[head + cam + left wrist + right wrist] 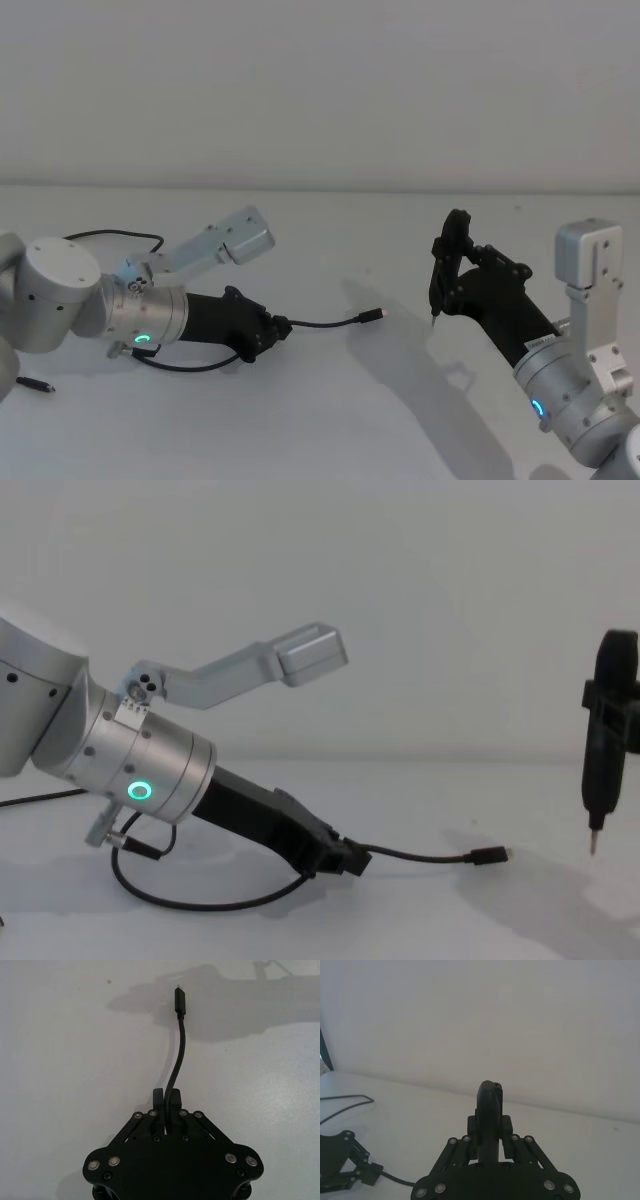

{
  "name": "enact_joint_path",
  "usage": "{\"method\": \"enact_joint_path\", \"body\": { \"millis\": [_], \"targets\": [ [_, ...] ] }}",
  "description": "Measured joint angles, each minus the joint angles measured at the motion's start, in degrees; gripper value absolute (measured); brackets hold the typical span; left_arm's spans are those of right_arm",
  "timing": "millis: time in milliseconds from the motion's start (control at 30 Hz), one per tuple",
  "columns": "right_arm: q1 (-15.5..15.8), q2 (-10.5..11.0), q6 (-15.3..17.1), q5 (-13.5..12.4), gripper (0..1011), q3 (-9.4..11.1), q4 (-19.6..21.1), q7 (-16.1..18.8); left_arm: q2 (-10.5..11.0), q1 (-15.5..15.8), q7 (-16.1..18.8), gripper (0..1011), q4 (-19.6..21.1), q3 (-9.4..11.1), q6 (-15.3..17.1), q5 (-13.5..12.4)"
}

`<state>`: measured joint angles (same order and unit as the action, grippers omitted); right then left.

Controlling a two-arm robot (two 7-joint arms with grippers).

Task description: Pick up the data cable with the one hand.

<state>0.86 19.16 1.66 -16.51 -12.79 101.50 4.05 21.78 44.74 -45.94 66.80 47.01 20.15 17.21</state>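
Note:
My left gripper [281,326] lies low over the white table [330,420], shut on the data cable [325,323]. In the left wrist view its fingers [172,1097] pinch the cord [181,1045], which curves out to a slim plug [180,1000] with a metal tip. Seen from the chest, the cable [420,857] runs right from the gripper [355,861] to the plug [490,856], close to the tabletop. More cord loops under the left arm [200,902] and behind it [120,236]. At the right my right gripper [462,285] is raised, shut on a slim black upright tool [605,750].
The tool's pointed metal tip [594,846] hangs above the table to the right of the plug. A small black plug-like piece [35,384] lies at the table's left edge. A plain pale wall [320,90] stands behind the table.

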Motion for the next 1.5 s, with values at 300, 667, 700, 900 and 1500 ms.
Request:
{"method": "enact_joint_path", "body": {
  "millis": [300, 667, 700, 900, 1500],
  "targets": [
    [-0.5, -0.7, -1.0, -1.6, 275, 0.8, 2.3, 1.4, 0.5, 0.3, -1.3, 68, 1.4, 0.3, -3.8, -0.6],
    [-1.8, -1.8, -1.0, -3.8, 275, 1.7, 4.9, 2.9, 0.8, 1.2, -3.6, 67, 2.7, 0.7, -7.2, -0.3],
    [-1.8, -1.8, -0.9, -3.9, 275, 1.7, 5.0, 2.9, 0.8, 1.2, -3.7, 68, 2.8, 0.7, -7.4, -0.3],
    [-1.9, -2.3, 0.1, -4.4, 275, 2.1, 5.6, 3.1, 0.9, 1.5, -4.3, 68, 3.2, 0.8, -8.2, -0.1],
    [-1.3, -2.4, 1.7, -1.0, 275, 2.7, 5.0, 0.8, 1.0, 1.7, -5.1, 67, 3.7, 0.9, -9.3, 0.1]
  ]
}}
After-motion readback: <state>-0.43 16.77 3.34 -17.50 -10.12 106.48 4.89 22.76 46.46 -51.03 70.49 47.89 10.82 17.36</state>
